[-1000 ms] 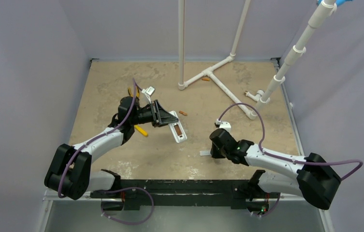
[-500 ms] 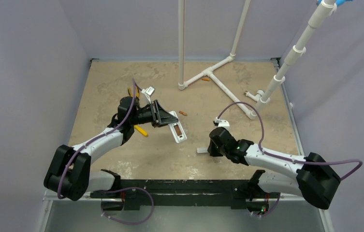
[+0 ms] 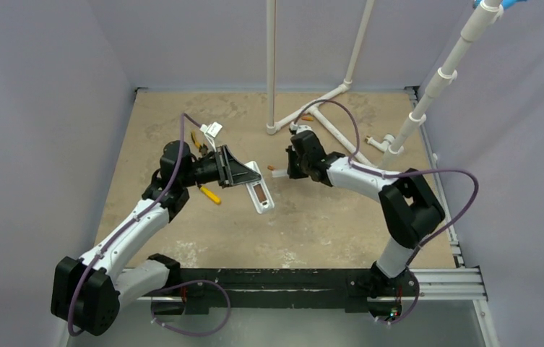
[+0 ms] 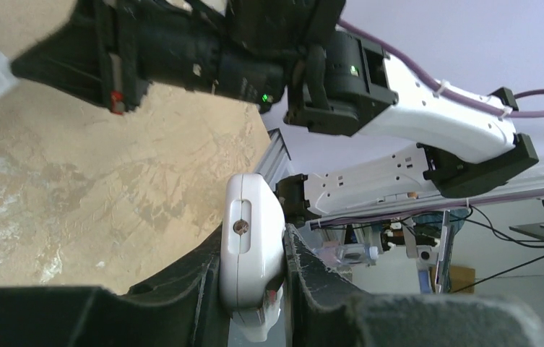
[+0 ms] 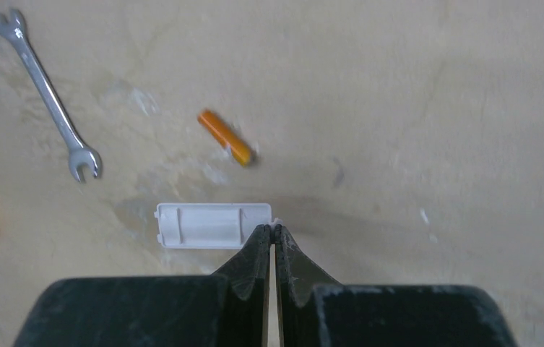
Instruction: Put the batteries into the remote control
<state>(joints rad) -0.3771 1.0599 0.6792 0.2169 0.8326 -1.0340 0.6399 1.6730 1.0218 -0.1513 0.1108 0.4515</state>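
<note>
Left pincer (image 4: 253,233) clamps the remote control (image 4: 251,210); right pincer (image 5: 273,231) is closed on the cover plate (image 5: 204,225) edge. One battery (image 5: 227,137) lies on the tabletop (image 5: 435,108) just ahead: release the plate, then grip the battery mid-length.

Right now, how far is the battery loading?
Done: nothing yet, no battery seems to lie in the recess of the slim white remote control. In hand: the left gripper clamps the remote; the right gripper pinches the small white cover plate. Left: two orange batteries lie loose on the beige table, and the cover is off.
</note>
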